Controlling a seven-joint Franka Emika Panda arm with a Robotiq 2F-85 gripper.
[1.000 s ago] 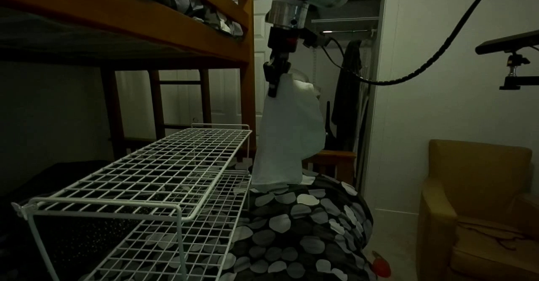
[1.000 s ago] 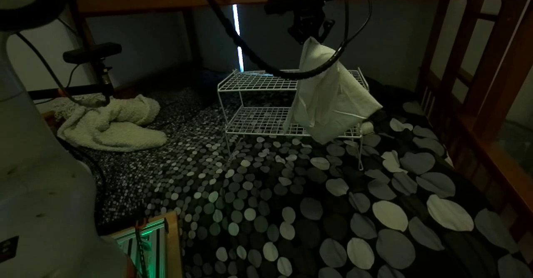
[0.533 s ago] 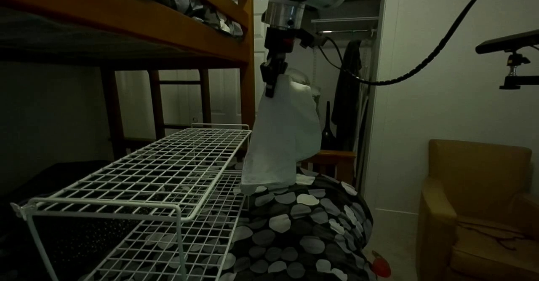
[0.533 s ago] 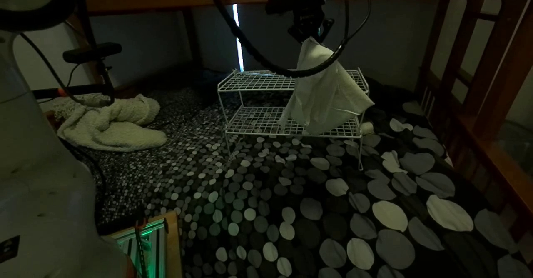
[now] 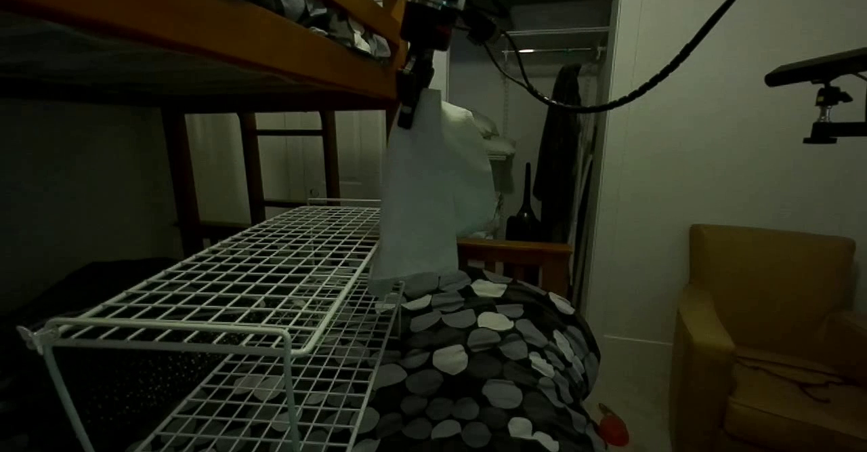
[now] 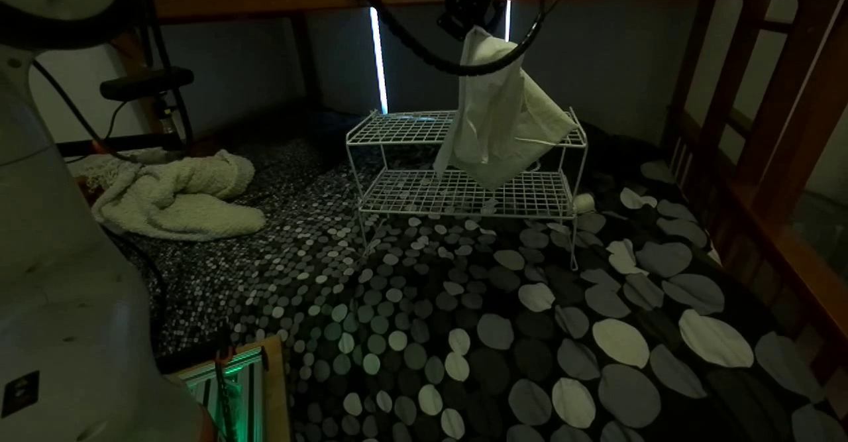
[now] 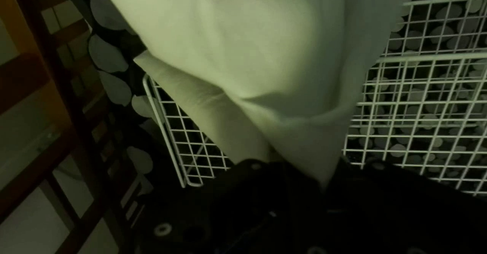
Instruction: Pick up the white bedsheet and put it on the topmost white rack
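- White bedsheet (image 6: pixel 493 117) hangs in loose folds from the gripper (image 5: pixel 409 116), which pinches it by its upper tip — in the wrist view the cloth narrows to a point between the dark fingers (image 7: pixel 241 183).
- In both exterior views it hides part of the topmost shelf (image 6: pixel 411 130) of the white wire rack (image 5: pixel 337 306), its lower edge showing below that shelf; whether cloth and wire touch, I cannot tell.
- The rack stands upright on dotted bedding (image 6: pixel 430 313).
- Pale blanket (image 6: pixel 179 197) lies crumpled on the bedding — well apart from the rack.
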